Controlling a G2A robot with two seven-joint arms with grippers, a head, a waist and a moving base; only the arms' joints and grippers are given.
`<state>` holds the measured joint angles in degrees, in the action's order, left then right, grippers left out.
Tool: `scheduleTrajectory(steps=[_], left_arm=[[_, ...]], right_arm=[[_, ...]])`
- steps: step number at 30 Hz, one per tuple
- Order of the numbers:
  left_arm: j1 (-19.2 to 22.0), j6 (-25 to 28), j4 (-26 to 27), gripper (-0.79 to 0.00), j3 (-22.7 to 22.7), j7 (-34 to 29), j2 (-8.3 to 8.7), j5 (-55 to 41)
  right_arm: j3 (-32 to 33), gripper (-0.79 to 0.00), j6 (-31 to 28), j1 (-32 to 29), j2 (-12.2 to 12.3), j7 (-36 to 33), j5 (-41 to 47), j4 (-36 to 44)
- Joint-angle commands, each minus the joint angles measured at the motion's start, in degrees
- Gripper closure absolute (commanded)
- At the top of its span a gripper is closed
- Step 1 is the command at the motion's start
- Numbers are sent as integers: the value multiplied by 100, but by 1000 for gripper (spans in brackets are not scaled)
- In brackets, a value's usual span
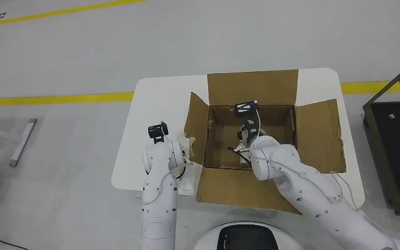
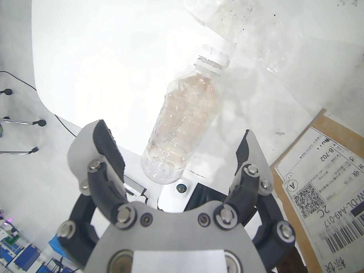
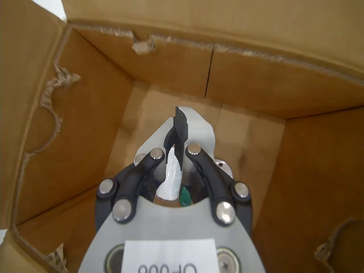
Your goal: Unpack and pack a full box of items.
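Left pincer (image 2: 173, 130) wide open, holding nothing, nearer arm to the clear plastic bottle (image 2: 184, 120) lying just ahead on the bench (image 2: 99, 43) near the cardboard box (image 1: 250, 87), at its left flap. Long axis pointing away, cap toward a plastic bag (image 2: 233, 24). Smooth flat surface, room at both sides for the jaws. Right pincer (image 3: 177, 126) closed and empty over a slim white item (image 3: 172, 180) (kind unclear) inside the box.

Overhead and close right-wrist cameras likely share box (image 1: 220, 139).

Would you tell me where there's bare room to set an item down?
Bare table lies between the bottle and the table's rounded edge. The box floor is bare beyond the right fingers. Crowded where the bottle's cap nears the plastic bag.
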<state>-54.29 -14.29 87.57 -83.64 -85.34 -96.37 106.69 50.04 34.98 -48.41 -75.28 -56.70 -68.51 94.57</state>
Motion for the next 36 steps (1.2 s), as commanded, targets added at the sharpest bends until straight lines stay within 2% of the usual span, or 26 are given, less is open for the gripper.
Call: scheduleTrajectory(steps=[1, 5, 15, 19, 24, 26, 28, 29, 36], left_arm=[[0, 0, 0, -785, 0, 0, 0, 0], [0, 0, 0, -785, 0, 0, 0, 0], [0, 0, 0, -785, 0, 0, 0, 0], [0, 0, 0, -785, 0, 0, 0, 0], [0, 0, 0, -785, 0, 0, 0, 0], [0, 0, 0, -785, 0, 0, 0, 0], [0, 0, 0, -785, 0, 0, 0, 0], [0, 0, 0, -785, 0, 0, 0, 0], [0, 0, 0, -785, 0, 0, 0, 0]], right_arm=[[-175, 0, 46, 263, -65, -505, -106, -258], [-344, 0, 119, 532, -181, -771, -184, -614], [-344, 0, 119, 532, -181, -771, -184, -614], [-205, 0, 42, 315, -178, -497, -168, -654], [-200, 0, 100, 179, -207, -666, -397, -639], [-181, -95, 175, 156, -231, -778, -443, -660], [-161, -151, 219, 136, -248, -855, -461, -683], [-146, -234, 247, 125, -257, -905, -474, -702], [-45, -342, 185, 63, -314, -1075, -587, -724]])
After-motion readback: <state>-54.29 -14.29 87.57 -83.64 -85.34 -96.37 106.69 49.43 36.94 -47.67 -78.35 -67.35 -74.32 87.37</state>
